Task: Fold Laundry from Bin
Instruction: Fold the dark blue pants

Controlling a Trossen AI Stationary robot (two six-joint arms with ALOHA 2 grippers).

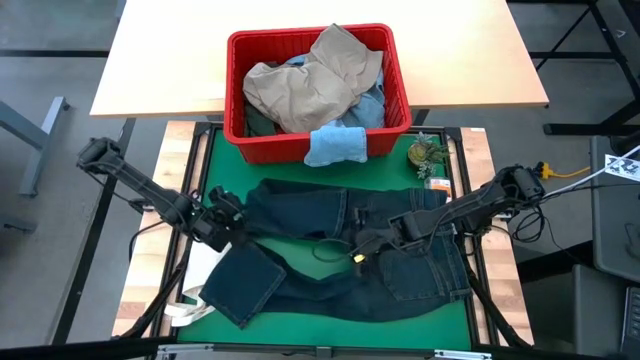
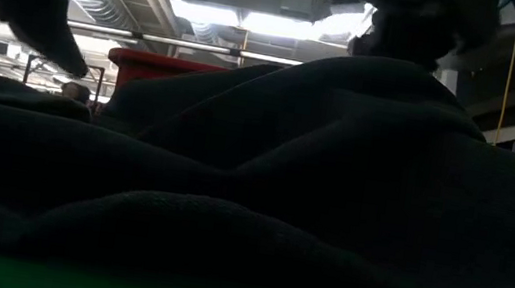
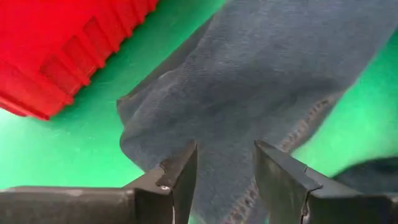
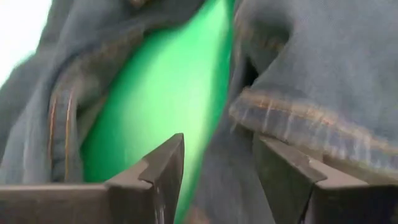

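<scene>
Dark navy jeans lie spread across the green mat, one leg folded back at the near left. My left gripper is open over the left leg end; in its wrist view the denim lies between and beyond the fingers. My right gripper is open over the jeans' middle; its wrist view shows a stitched denim edge and bare mat ahead. The red bin stands at the far side, holding khaki trousers. A light blue cloth hangs over its near rim.
A white bag lies partly under the jeans at the near left. A small green object sits at the mat's far right corner. In the low view the jeans fill most of the picture, with the bin behind.
</scene>
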